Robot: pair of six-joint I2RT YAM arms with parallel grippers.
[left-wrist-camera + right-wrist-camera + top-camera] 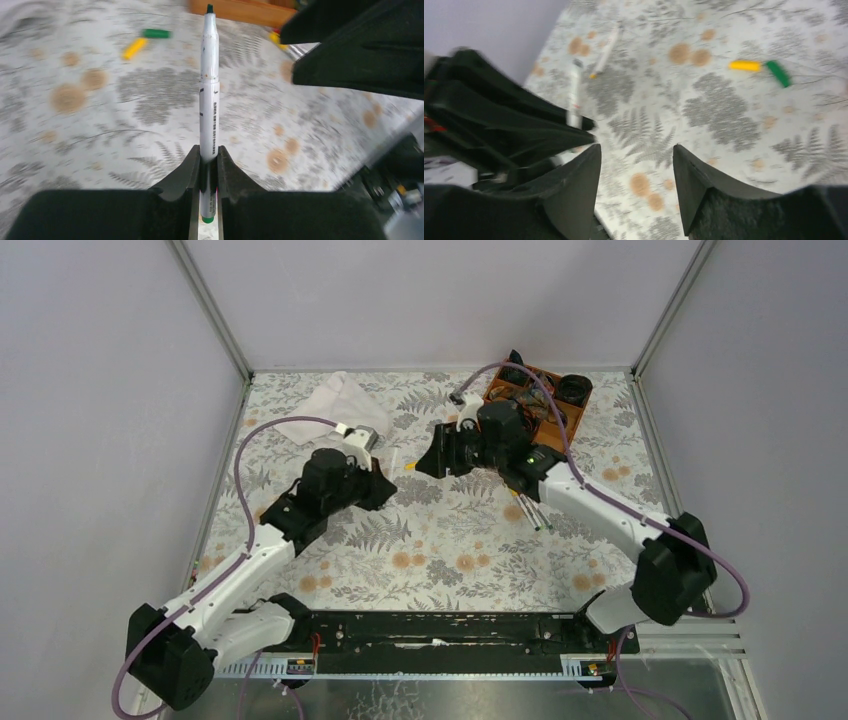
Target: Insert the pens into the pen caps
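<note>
My left gripper is shut on a white-barrelled pen. The pen points straight ahead, with its dark tip bare and its green end between the jaws. Beyond the tip, a yellow pen cap and a green pen cap lie end to end on the table. My right gripper is open with nothing between its fingers, and it hovers over the cloth-covered table facing the left gripper. The same yellow cap and green cap lie ahead of it to the right. Another pen lies on the table beyond.
Two more pens lie beside the right forearm. An orange tray of small items stands at the back right. A white cloth lies at the back left. Both grippers are close together mid-table.
</note>
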